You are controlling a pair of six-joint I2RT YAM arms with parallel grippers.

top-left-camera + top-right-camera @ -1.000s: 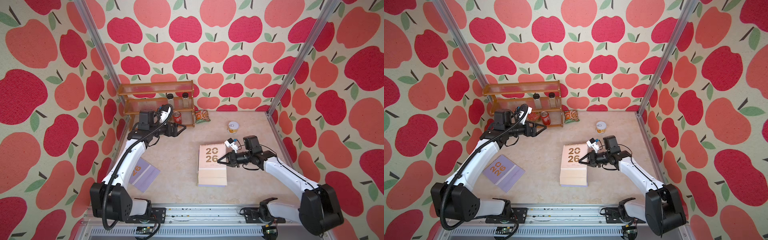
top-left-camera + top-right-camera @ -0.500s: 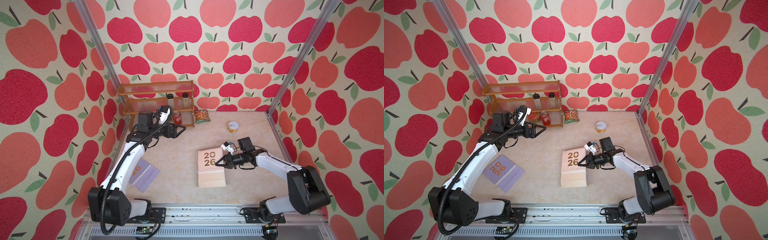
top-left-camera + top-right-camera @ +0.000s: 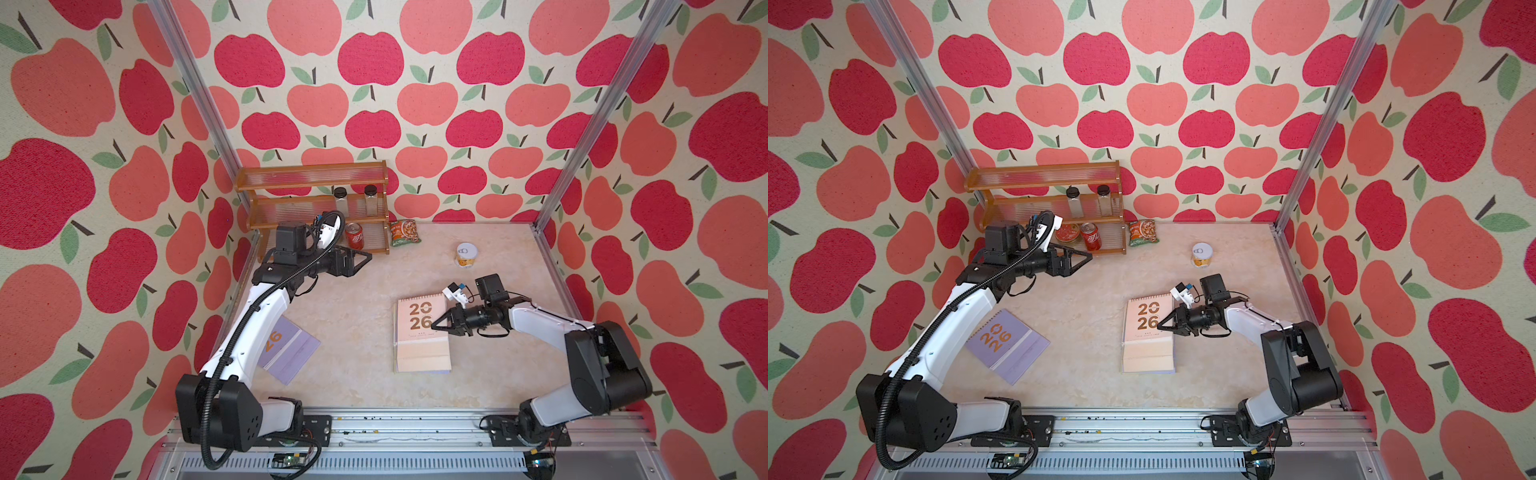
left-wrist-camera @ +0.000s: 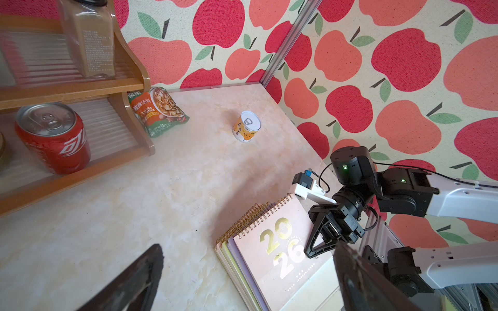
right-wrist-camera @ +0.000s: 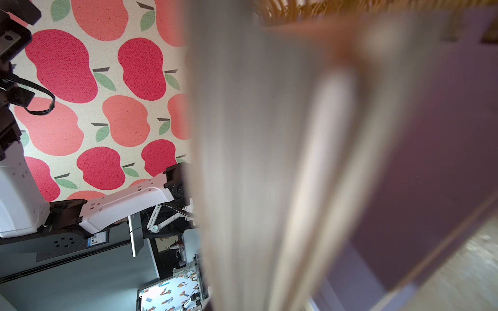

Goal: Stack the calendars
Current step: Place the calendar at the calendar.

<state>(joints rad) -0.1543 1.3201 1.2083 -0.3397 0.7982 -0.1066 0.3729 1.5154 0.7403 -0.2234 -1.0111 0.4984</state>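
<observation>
A pink calendar [image 4: 285, 272] tops the stack of calendars [image 4: 237, 269], with yellow-green and lilac edges showing beneath its gold spiral. The right gripper [image 4: 310, 251], jaws closed, meets the cover's right edge. At the far left, a wooden shelf [image 4: 80, 88] holds a red can [image 4: 54, 137] and a jar [image 4: 89, 40]. A green snack packet [image 4: 159, 110] leans against the shelf's right end, and a small yellow tin [image 4: 247, 129] stands farther right. The left gripper [image 4: 249, 245] is spread wide.

Lab robot cell; aluminium frame [image 3: 582, 145]; apple-print walls [image 3: 374, 62]
</observation>
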